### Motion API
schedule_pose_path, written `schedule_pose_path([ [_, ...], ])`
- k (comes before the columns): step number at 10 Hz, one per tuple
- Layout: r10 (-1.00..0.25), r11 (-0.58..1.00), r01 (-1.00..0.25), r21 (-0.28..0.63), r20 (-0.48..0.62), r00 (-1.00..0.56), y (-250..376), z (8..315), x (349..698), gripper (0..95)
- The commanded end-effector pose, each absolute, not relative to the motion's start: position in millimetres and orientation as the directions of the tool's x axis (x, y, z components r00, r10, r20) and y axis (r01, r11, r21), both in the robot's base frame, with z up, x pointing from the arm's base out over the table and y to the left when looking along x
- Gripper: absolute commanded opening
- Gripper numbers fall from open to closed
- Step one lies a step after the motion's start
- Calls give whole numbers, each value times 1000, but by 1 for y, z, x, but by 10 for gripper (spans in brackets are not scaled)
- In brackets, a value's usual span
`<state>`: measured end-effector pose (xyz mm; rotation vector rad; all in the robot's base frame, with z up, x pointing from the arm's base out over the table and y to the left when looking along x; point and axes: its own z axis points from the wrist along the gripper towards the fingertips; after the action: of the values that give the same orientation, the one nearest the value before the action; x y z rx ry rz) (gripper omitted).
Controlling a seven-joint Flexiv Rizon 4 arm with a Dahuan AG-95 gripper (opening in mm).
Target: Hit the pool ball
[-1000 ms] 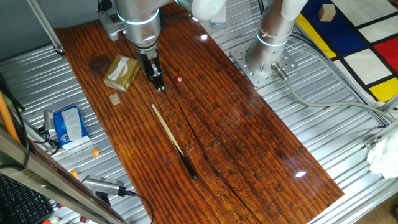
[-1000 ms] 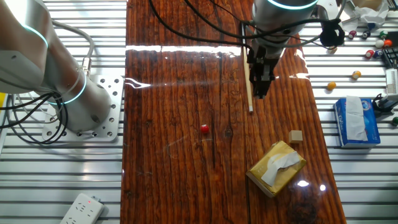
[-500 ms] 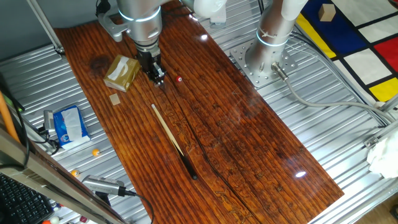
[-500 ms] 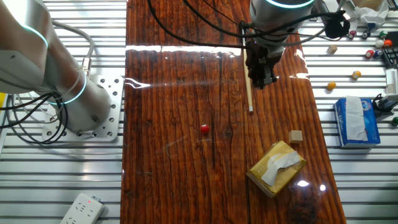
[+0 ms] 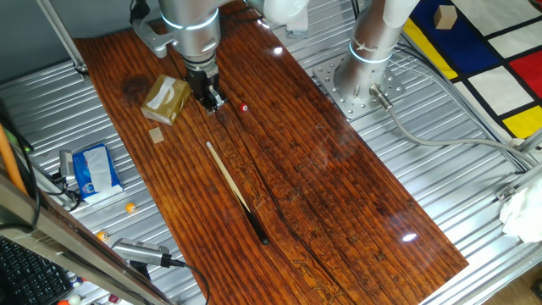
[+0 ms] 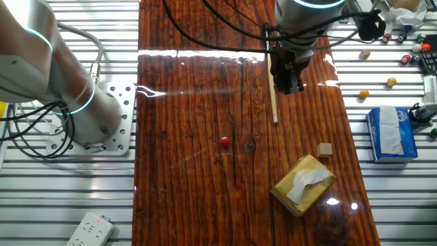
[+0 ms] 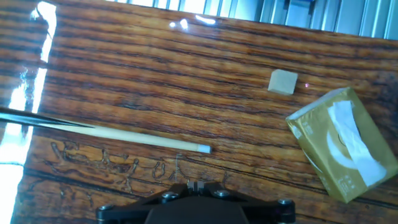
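Right now I see my gripper [image 5: 215, 104] raised, fingers nearly together and empty, cue stick [image 7: 124, 136] tip just ahead, pool ball [image 6: 224, 141] off sideways.

Pool ball [image 5: 245, 108] [image 6: 224, 141]: tiny glossy red sphere with a pale spot, resting alone on the dark wood tabletop. It lies free, touching nothing. From the one fixed view it sits in the middle part of the scene.
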<state>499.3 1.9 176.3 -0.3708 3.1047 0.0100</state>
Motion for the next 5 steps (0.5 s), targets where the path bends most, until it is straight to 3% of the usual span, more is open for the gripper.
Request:
schedule_pose_path([
  [1,-266,964,-266,4,-15,-964,3,176,499,0],
  [3,-278,960,-278,-1,-13,-960,9,173,502,0],
  [5,-375,927,-374,-10,-7,-927,14,172,503,0],
])
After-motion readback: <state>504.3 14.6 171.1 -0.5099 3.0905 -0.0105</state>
